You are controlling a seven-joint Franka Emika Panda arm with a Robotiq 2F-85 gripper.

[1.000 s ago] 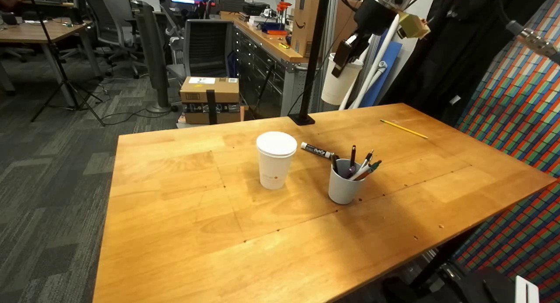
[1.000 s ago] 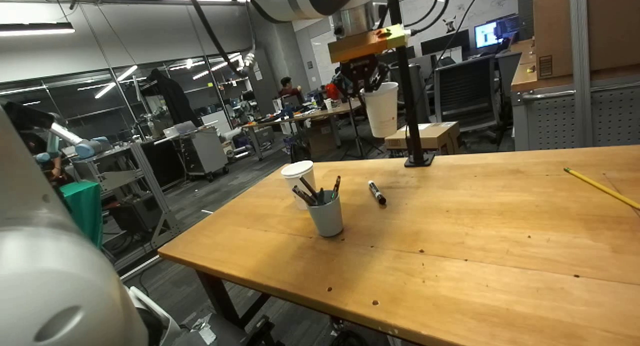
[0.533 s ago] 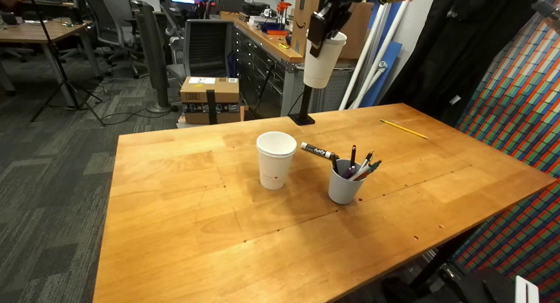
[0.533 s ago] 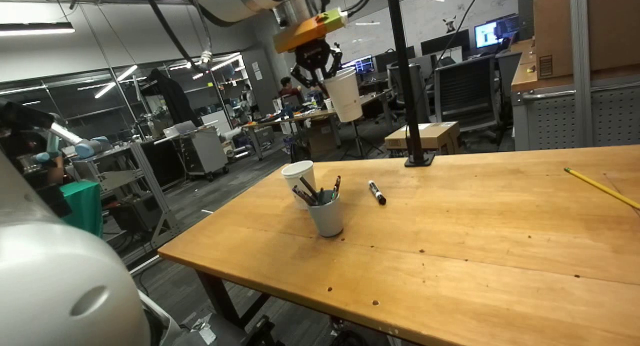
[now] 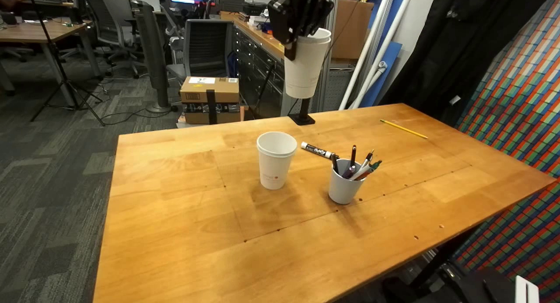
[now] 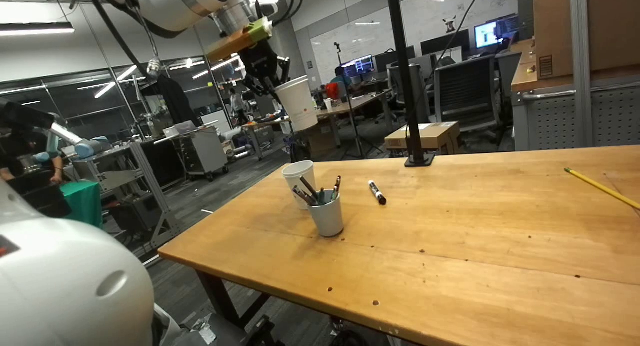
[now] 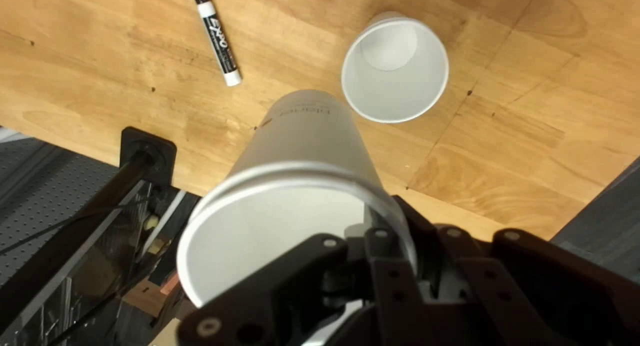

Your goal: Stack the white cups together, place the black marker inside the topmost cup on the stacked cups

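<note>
Both exterior views stand back, looking slantwise down over the surface (image 5: pixel 197 224); in an exterior view the white arm (image 6: pixel 65 276) looms at eight o'clock. The wrist view, nearest, faces down past the claw (image 7: pixel 392 223) at five o'clock; all three share the standing cup (image 7: pixel 400 81) and black marker (image 7: pixel 218 38).

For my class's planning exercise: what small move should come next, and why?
Probably ease the held cup across until its base lines up over the standing cup: the gripper pinches it by the wall, and the wrist view shows its base beside that cup's mouth.
</note>
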